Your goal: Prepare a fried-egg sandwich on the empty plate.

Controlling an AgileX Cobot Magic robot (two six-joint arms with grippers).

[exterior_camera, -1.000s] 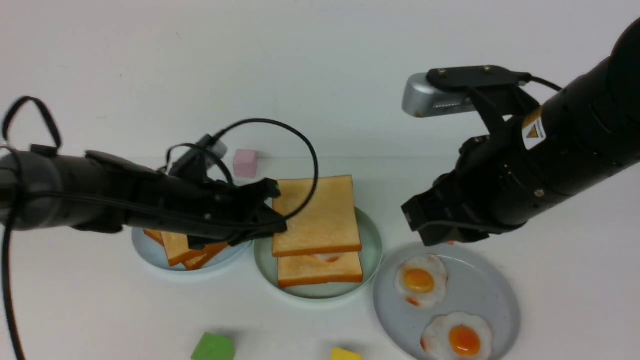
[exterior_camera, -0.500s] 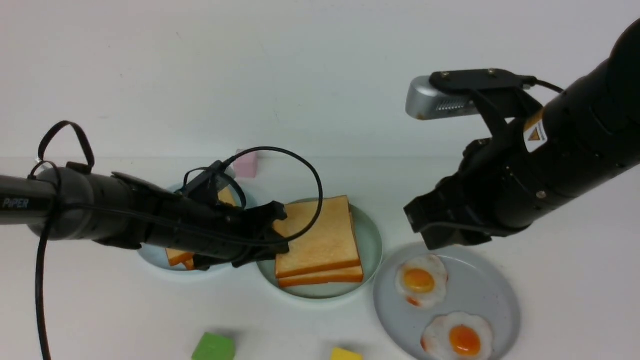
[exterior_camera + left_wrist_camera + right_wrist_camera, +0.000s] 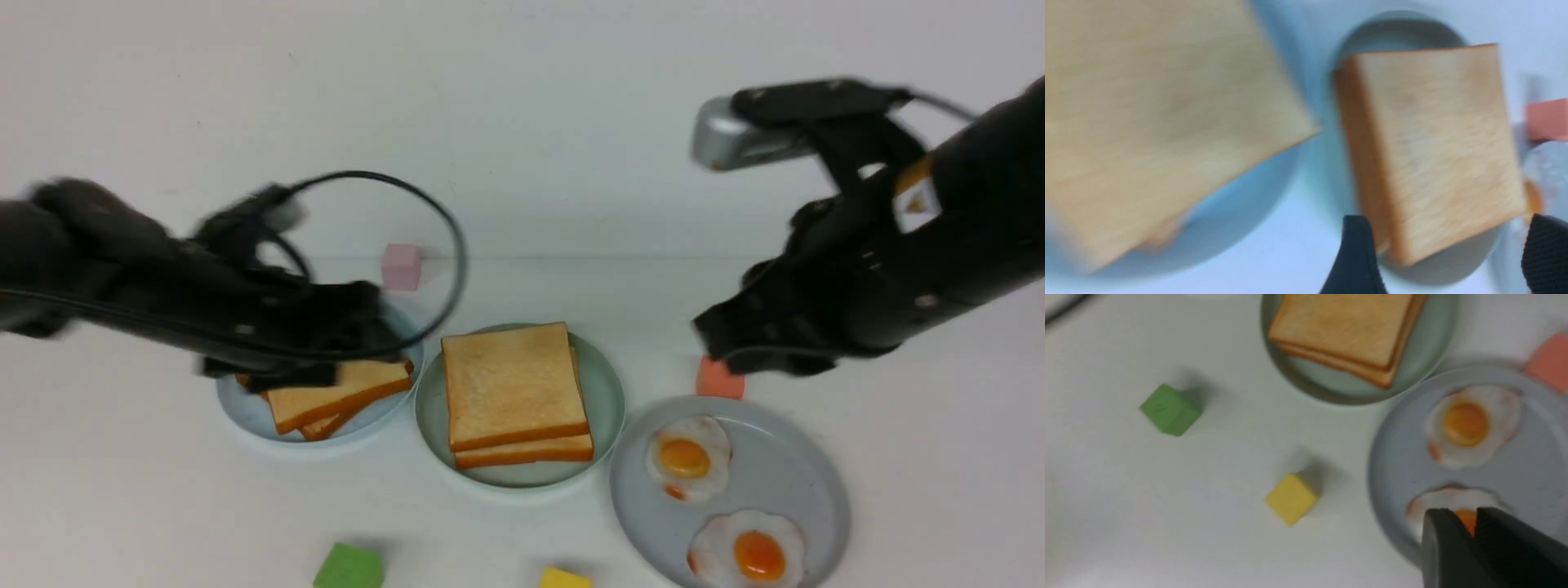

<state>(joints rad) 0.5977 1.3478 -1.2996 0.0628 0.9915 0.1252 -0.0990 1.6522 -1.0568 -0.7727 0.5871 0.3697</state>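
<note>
Now sandwich sits stacked on mint plate, just right of left gripper, fingers apart, empty; right gripper nearly closed, farther off over grey plate.

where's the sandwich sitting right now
Front view, centre: the sandwich sits on the mint-green plate, between the blue plate on its left and the grey plate on its right.

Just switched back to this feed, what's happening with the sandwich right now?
The fried-egg sandwich sits as a neat two-slice stack on the mint-green plate; no egg shows between the slices from these angles. The left gripper is open and empty, above the blue plate of spare toast. The right gripper is slightly open, holding nothing, by the grey plate with two fried eggs. Neither arm touches the sandwich.
</note>
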